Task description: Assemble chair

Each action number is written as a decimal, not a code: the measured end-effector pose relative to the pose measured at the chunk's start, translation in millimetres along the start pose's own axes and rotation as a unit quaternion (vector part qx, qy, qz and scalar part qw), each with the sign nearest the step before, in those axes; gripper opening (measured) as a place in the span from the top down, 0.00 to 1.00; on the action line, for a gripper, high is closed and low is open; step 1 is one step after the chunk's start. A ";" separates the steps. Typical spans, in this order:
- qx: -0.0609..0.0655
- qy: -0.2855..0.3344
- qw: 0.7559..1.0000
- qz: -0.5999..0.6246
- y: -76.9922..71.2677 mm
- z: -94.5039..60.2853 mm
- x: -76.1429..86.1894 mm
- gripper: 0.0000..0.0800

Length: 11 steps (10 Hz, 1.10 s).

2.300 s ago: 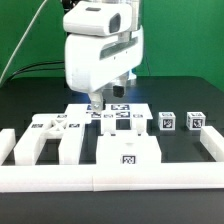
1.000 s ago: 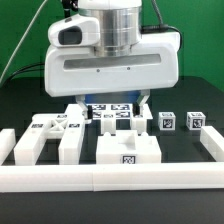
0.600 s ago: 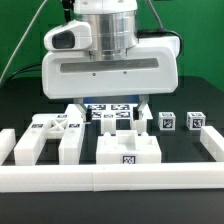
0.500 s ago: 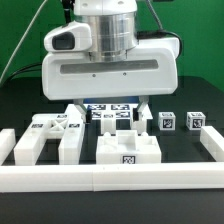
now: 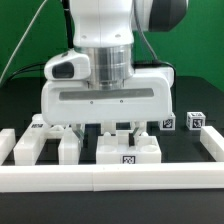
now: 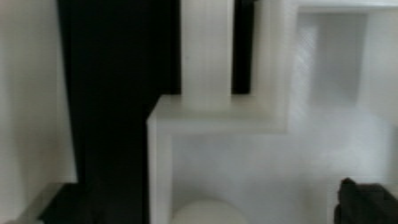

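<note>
Hanging low over the black table (image 5: 25, 95), the arm's broad white hand is filling the middle of the exterior view. The gripper (image 5: 110, 128) is standing with its jaws spread wide and gripping nothing. A long border wall (image 5: 110, 182) is running across in front of the jaws. The chair is lying in loose white parts. A slotted panel (image 5: 128, 152) is sitting just below the jaws. In the wrist view the left wall of a white slotted block (image 6: 222, 150) is lying between the dark fingertips (image 6: 63, 205), the right one over the block's recess. An angled piece (image 5: 25, 145) and a leg (image 5: 68, 147) are resting on the exterior view's left of the jaws. Two tagged cubes (image 5: 196, 121) are sitting on the right.
</note>
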State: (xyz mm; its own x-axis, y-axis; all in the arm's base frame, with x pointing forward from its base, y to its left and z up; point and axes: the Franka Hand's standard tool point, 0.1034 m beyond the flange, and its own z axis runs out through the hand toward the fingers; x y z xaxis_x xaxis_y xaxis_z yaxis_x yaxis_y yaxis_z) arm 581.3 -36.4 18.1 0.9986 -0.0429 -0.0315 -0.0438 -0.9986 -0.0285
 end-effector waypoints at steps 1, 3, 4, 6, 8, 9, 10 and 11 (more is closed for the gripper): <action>0.000 0.000 1.000 0.000 0.1 -0.3 0.2 0.25; 0.000 0.000 1.000 0.000 0.0 0.0 0.0 0.46; 0.000 0.000 1.000 0.000 0.1 0.1 0.0 0.46; 0.000 0.000 1.000 0.000 0.1 0.1 0.0 0.88; 0.000 0.000 1.000 0.000 0.0 0.0 0.1 0.96; 0.000 0.000 1.000 0.000 0.0 0.0 0.1 0.96; 0.000 0.000 1.000 0.000 0.0 0.0 0.1 0.96; 0.000 0.000 1.000 0.000 0.0 0.0 0.1 0.96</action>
State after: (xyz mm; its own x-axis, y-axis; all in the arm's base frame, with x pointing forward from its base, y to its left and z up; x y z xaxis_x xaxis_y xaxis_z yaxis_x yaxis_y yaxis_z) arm 581.4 -36.4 18.1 0.9986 -0.0430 -0.0316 -0.0439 -0.9986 -0.0286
